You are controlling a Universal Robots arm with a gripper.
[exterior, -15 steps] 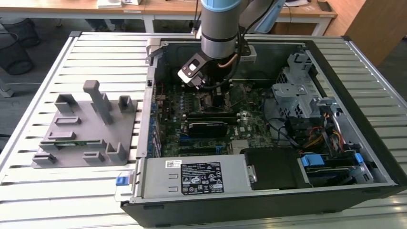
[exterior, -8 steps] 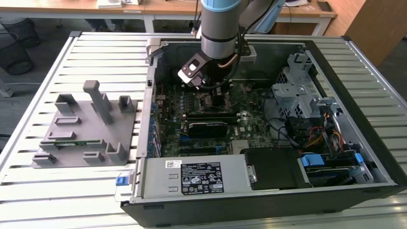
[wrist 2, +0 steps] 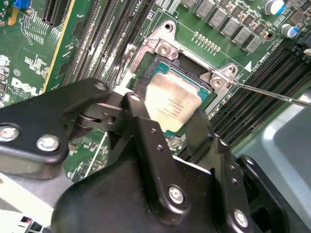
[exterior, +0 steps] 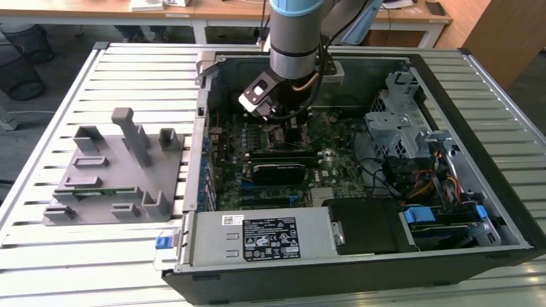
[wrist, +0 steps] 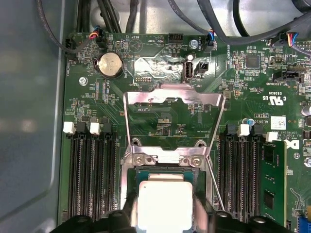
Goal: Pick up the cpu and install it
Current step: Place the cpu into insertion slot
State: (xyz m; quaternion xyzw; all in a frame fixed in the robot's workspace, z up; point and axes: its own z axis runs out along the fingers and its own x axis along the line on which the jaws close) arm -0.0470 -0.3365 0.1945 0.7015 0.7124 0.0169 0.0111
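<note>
- A slatted metal table (exterior: 128,70) carried an open computer case (exterior: 512,211), with a grey plastic holder (exterior: 102,192) on the slats to the exterior view's left of it.
- The arm (exterior: 295,38) reached down into the case over the green motherboard (wrist: 97,97).
- In the second wrist view the gripper (wrist 2: 167,116) sat directly over the socket (wrist 2: 165,48), with its black fingers (wrist 2: 146,141) straddling the cpu (wrist 2: 172,99).
- The fingers were open around the cpu, so the gripper was not clamped on it.
- The cpu lay flat, silver top up, within the socket's metal frame; whether it was fully seated or just above the contacts could not be told.
- In the first wrist view the socket's load plate (wrist: 172,94) stood swung open beyond the cpu (wrist: 165,204), and a memory stick (wrist: 272,179) stood in a slot to one side.
</note>
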